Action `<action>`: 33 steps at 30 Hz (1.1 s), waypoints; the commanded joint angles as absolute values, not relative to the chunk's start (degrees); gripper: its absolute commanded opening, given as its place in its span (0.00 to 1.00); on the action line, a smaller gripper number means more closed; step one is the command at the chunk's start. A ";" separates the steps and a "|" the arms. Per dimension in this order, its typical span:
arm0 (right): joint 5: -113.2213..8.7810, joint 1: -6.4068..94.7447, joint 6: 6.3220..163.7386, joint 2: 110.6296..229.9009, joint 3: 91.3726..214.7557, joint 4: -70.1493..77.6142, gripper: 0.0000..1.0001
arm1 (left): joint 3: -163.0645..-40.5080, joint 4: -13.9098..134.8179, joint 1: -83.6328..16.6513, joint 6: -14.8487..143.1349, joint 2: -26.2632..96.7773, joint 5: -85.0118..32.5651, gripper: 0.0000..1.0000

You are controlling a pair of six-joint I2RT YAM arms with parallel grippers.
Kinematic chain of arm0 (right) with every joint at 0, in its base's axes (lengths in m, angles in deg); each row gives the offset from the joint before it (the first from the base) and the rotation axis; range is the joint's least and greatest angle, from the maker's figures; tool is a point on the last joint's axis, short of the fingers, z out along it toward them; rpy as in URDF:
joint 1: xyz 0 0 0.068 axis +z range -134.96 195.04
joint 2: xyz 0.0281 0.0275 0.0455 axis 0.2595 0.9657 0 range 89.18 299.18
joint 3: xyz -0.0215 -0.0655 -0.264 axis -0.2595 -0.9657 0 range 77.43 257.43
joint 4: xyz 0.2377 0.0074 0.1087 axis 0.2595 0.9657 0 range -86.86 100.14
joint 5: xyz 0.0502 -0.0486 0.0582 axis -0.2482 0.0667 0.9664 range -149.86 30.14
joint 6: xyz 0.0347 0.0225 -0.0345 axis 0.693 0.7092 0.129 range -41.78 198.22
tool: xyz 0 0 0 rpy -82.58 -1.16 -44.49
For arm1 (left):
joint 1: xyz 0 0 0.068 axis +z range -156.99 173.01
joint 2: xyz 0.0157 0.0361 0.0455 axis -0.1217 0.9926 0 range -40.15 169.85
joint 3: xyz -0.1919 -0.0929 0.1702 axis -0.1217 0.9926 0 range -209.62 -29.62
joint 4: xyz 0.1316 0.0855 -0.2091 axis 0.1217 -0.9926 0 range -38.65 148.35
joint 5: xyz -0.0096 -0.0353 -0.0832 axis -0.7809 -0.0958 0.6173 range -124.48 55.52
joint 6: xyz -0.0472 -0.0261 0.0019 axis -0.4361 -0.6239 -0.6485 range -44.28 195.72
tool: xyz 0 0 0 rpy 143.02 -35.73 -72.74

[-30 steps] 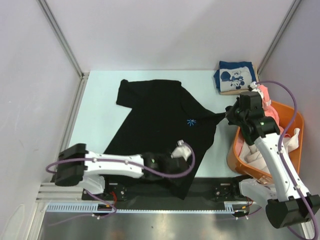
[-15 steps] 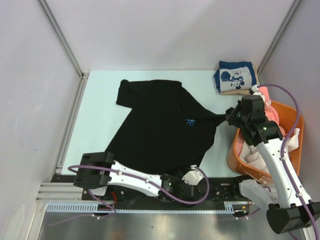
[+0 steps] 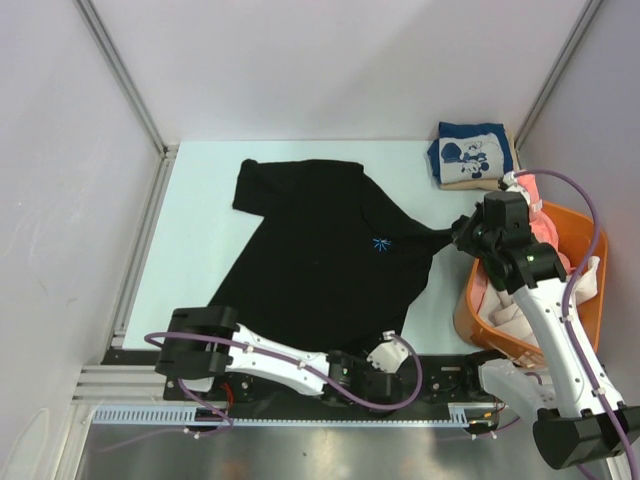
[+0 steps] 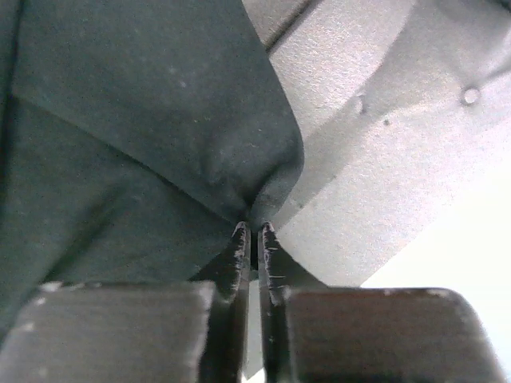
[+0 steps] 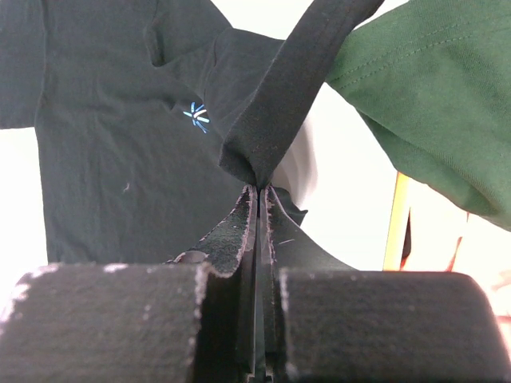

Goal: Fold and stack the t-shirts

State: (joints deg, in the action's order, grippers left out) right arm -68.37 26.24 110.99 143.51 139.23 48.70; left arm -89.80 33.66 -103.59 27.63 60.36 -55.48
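The large black t-shirt [image 3: 320, 250] lies spread on the table, its blue starburst mark [image 3: 381, 244] facing up. My left gripper [image 3: 376, 356] sits at the near edge, shut on the shirt's bottom hem corner. In the left wrist view that corner of black cloth [image 4: 160, 136] bunches into my left gripper [image 4: 253, 232]. My right gripper [image 3: 463, 236] is shut on the shirt's right sleeve, next to the basket. The right wrist view shows the sleeve [image 5: 287, 96] rising taut from my right gripper [image 5: 260, 190]. A folded navy t-shirt [image 3: 470, 155] with white print rests at the back right.
An orange basket [image 3: 600, 245] stands at the right, holding pink cloth [image 3: 535, 195] and off-white cloth [image 3: 590, 275]. A dark green shirt [image 5: 423, 88] hangs close by in the right wrist view. Grey walls enclose the table on three sides.
My left arm swung from over the shirt's lower part to the near edge, and its gripper closed on the hem corner. The right gripper kept hold of the sleeve and barely moved.
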 commanded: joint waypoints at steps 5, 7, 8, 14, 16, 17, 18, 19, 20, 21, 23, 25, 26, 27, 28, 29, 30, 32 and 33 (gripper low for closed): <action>-66.54 26.38 110.91 141.04 141.06 49.10 0.00 | -94.48 23.92 -103.67 27.82 55.84 -63.12 0.00; -65.23 26.38 111.00 139.81 143.86 49.72 0.00 | -96.14 20.05 -103.58 27.56 49.17 -67.33 0.00; -65.14 26.47 110.91 138.68 146.40 49.98 0.00 | -97.46 16.03 -103.67 27.56 43.84 -70.23 0.00; -63.30 26.73 106.44 134.89 160.11 48.32 0.00 | -107.20 -1.20 -103.50 31.59 26.85 -81.21 0.00; -61.19 26.73 104.50 134.19 164.16 45.96 0.00 | -113.62 -3.51 -103.50 37.71 20.62 -83.25 0.00; -60.48 26.73 101.97 133.05 167.66 44.90 0.00 | -115.90 -3.70 -103.50 40.28 18.84 -85.35 0.00; -58.82 26.73 100.73 132.35 168.74 43.41 0.00 | -120.71 -3.44 -103.50 43.00 17.00 -85.90 0.00; -56.98 26.73 99.50 131.64 169.79 40.35 0.00 | -123.20 -2.13 -103.50 48.86 15.59 -86.34 0.00; -56.61 26.56 98.62 130.42 171.89 39.18 0.00 | -125.83 -1.16 -103.50 51.96 13.40 -86.34 0.00; -56.09 26.38 96.78 129.88 173.13 38.04 0.00 | -130.99 -0.02 -103.50 55.21 12.68 -86.60 0.00; -54.94 25.51 95.54 129.00 175.42 35.49 0.00 | -136.73 2.01 -103.50 63.30 12.50 -86.78 0.00; -53.71 24.54 93.95 128.03 179.37 33.47 0.00 | -145.07 3.06 -103.50 70.08 13.63 -88.18 0.00; -53.45 23.84 93.60 127.77 180.78 32.94 0.00 | -147.89 3.42 -103.50 72.27 14.42 -88.97 0.00; -53.18 22.26 93.25 127.42 183.14 32.58 0.00 | -152.01 4.20 -103.50 74.64 15.91 -89.93 0.00; -52.57 21.55 92.81 127.42 184.47 31.80 0.00 | -153.79 6.12 -103.50 79.28 16.71 -92.38 0.00; -52.39 20.68 92.72 127.76 185.61 31.62 0.00 | -154.94 7.80 -103.50 81.76 17.24 -93.62 0.00; -52.04 19.97 92.37 128.03 186.84 31.53 0.00 | -155.12 10.08 -103.50 84.57 17.59 -95.11 0.00; -51.25 20.05 92.37 129.87 189.83 31.79 0.00 | -152.59 21.48 -103.50 95.10 17.60 -101.79 0.00; -50.99 20.05 92.28 130.49 190.45 31.70 0.00 | -146.75 28.05 -103.50 106.98 17.07 -104.68 0.00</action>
